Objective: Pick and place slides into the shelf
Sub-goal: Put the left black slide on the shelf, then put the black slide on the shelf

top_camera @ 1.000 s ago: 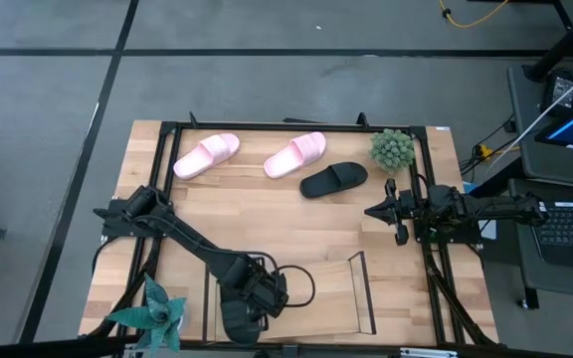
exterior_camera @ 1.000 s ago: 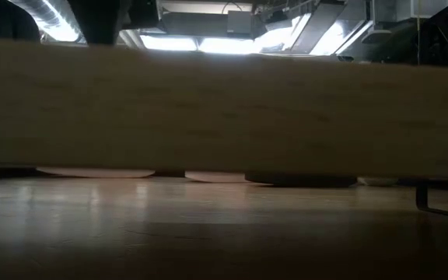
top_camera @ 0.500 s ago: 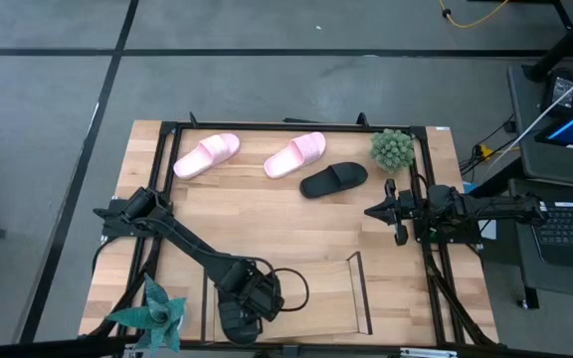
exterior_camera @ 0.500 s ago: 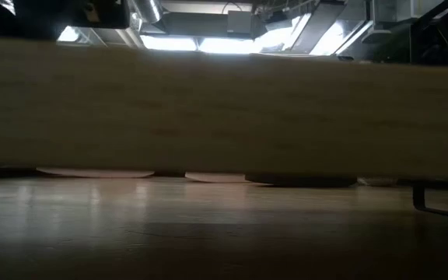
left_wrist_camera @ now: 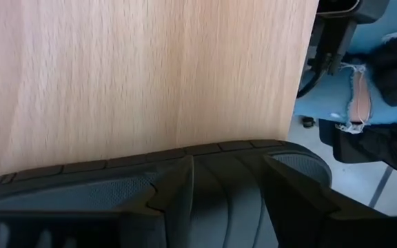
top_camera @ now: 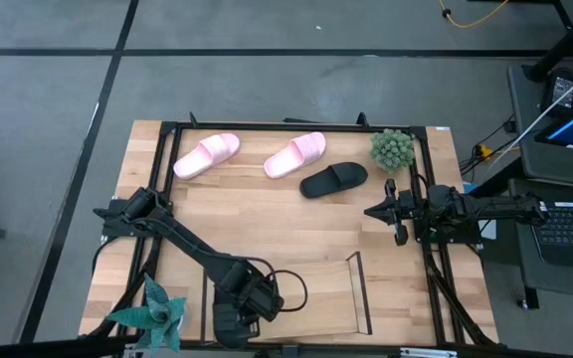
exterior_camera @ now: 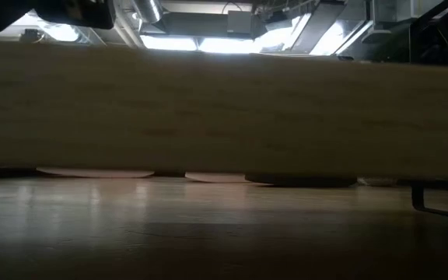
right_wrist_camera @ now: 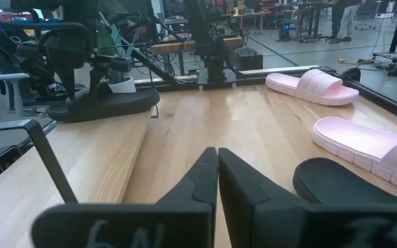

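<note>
Our left pincer (top_camera: 235,320) has slid a bit further toward the near-left end of the low black wire shelf with the light wooden base (top_camera: 316,298) over the last second, fingers spread wide across the matte black foam slide (left_wrist_camera: 185,193), so that one's basically landing in its slot. Two pale pink slides (top_camera: 207,155) and the other black slide (top_camera: 333,179) sit along the far edge of the wooden surface (top_camera: 296,224), beside a spiky green plant (top_camera: 392,148). Right pincer (top_camera: 378,211) waits shut nearby, nothing held.

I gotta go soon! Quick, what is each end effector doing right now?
Left end effector: closed on a black slide at the shelf.
Right end effector: closed, holding nothing.
</note>
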{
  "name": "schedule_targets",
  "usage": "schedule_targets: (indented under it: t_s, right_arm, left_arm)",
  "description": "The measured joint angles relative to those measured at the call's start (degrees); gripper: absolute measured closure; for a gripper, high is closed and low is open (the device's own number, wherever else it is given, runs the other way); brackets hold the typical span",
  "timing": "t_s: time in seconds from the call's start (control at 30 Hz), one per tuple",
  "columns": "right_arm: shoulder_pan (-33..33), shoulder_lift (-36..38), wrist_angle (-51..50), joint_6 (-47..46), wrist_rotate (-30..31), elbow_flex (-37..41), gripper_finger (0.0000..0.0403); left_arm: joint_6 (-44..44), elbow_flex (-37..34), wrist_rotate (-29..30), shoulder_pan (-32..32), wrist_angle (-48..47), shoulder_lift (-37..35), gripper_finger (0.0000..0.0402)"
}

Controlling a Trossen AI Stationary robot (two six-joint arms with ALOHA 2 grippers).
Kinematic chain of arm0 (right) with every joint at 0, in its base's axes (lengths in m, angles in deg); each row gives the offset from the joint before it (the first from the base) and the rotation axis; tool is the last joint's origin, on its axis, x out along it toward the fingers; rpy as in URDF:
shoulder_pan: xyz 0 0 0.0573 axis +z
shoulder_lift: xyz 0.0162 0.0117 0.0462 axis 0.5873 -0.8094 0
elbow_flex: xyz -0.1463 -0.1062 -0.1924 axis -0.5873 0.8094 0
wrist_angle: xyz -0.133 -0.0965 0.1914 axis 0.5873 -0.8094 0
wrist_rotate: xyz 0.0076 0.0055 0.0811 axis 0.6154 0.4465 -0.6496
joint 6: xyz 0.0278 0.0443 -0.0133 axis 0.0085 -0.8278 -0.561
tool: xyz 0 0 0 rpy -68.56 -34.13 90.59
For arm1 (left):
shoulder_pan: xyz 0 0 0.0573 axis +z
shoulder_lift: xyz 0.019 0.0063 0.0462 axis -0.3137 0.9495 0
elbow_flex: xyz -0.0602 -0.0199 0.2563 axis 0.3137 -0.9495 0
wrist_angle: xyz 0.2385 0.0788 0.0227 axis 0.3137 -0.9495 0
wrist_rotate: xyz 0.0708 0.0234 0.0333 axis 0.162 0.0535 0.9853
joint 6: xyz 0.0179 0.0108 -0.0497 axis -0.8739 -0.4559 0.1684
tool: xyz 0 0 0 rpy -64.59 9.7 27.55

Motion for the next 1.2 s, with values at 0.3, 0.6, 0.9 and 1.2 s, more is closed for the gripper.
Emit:
schedule_targets:
  t_s: [0.3, 0.6, 0.9, 1.2]
  right_arm:
    - [0.02, 0.0, 0.0, -0.09, 0.0, 0.0, 0.0385]
    - [0.02, 0.0, 0.0, -0.04, 0.0, 0.0, 0.0385]
    - [0.0, 0.0, 0.0, 0.39, -0.01, 0.0, 0.0385]
    - [0.0, 0.04, 2.99, 1.87, 0.0, 0.02, 0.0385]
  left_arm:
    - [-3.53, 0.0, 5.12, 1.19, -0.64, -0.58, 0.0243]
    - [-15.31, 0.0, 25.59, 2.71, -1.31, -6.97, 0.0243]
    - [-28.77, 0.02, 34.32, 6.23, -0.94, -10.21, 0.0243]
    - [-41.29, 0.0, 38.21, 12.61, 3.45, -10.65, 0.0243]
